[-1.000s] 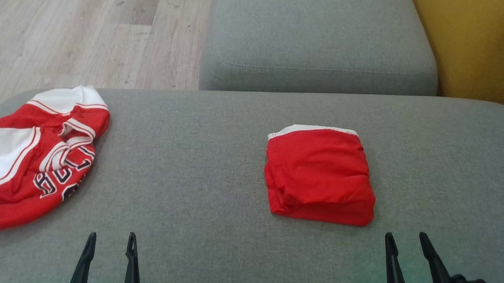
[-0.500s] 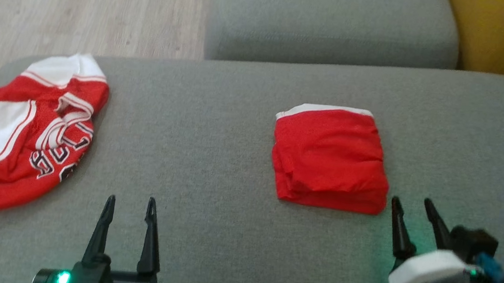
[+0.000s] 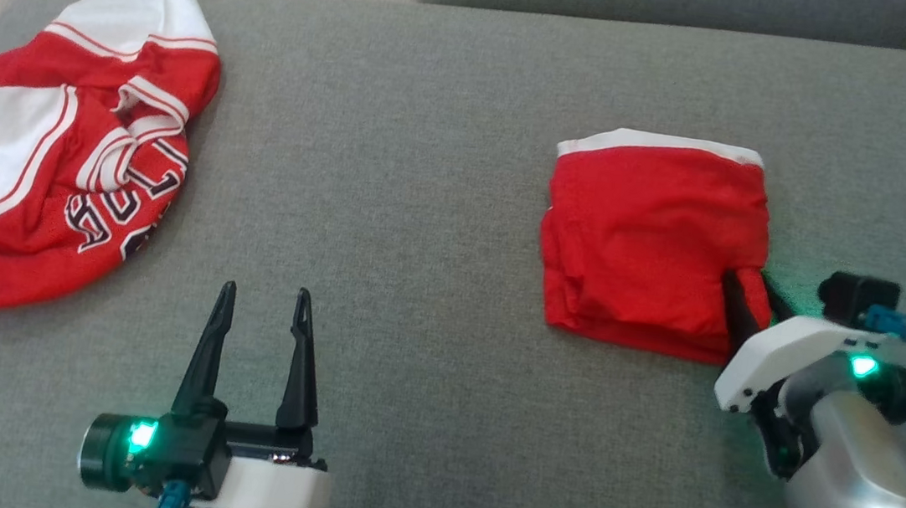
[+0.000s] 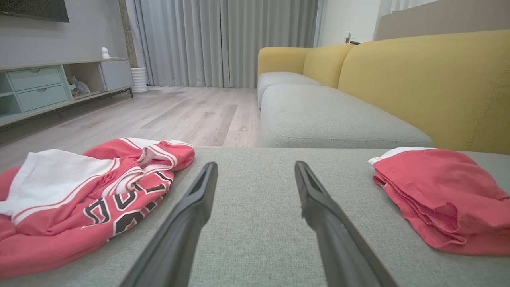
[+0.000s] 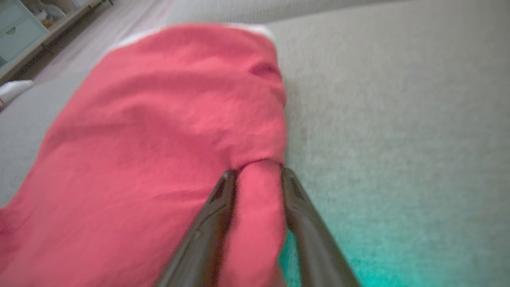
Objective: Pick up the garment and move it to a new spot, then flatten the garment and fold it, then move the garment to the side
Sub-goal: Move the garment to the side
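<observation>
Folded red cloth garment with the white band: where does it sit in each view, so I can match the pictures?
Head view: the folded red cloth garment with a white band lies right of centre.
Left wrist view: the garment is at the right edge.
Right wrist view: the garment spreads across left and centre, a fold between the fingers of the right gripper.
Shared landmark: the grey fabric sofa cushion under it in all three.

The right gripper (image 3: 753, 284), on a pale forearm (image 3: 859, 473) slanting in from the lower right, pinches a ridge of cloth at the near right corner of the folded red garment (image 3: 649, 232), while the left gripper (image 3: 263, 301) sits well to that garment's left, fingers spread and pointing forward.
</observation>
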Tool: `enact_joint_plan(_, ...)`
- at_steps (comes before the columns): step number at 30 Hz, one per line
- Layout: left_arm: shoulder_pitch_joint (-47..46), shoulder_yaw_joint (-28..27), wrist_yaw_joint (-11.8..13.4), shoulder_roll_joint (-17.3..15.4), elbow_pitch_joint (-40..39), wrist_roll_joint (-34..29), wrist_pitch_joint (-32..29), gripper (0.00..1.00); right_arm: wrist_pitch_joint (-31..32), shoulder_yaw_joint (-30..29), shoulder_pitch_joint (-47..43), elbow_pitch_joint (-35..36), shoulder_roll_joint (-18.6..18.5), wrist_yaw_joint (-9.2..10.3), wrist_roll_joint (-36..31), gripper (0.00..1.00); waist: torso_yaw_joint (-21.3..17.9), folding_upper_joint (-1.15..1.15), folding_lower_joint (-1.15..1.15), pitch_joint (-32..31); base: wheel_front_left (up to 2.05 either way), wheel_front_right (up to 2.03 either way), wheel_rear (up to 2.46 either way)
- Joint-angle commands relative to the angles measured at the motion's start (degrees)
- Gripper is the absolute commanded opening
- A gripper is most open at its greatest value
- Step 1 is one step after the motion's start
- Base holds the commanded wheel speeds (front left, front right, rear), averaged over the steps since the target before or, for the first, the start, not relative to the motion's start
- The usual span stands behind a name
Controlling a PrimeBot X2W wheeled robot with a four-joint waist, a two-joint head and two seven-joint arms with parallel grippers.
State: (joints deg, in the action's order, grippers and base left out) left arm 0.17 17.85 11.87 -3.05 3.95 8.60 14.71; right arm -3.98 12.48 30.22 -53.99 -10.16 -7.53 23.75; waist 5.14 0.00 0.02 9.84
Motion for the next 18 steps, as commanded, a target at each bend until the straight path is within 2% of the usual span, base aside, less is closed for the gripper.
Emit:
enact_joint_plan(1,-2.1,-1.3,0.4,0.2,-1.5,0.5,0.3,1.00,0.2,1.6,1.0,0.8,0.1,0.04,0.6,0.00,0.3,0.00,-0.02,0.5,0.00,0.00,0.00)
enact_joint_plan(5,-2.8,-1.0,1.0,0.2,-1.6,0.7,0.3,1.00,-0.5,4.0,2.7,-0.2,-1.1,0.04,3.3,0.00,-0.3,0.00,-0.02,1.2,0.00,0.00,0.00)
enact_joint_plan(8,-3.3,-0.9,1.2,0.2,-2.1,0.7,0.3,1.00,-1.4,5.6,4.3,0.2,-4.0,0.04,4.1,0.00,-1.7,0.00,-0.02,2.3,0.00,0.00,0.00)
enact_joint_plan(18,-8.5,-0.2,0.2,0.2,-3.3,-0.8,0.3,1.00,1.1,7.1,11.8,2.7,-21.7,0.04,4.7,0.00,-8.2,0.00,-0.02,11.6,0.00,0.00,0.00)
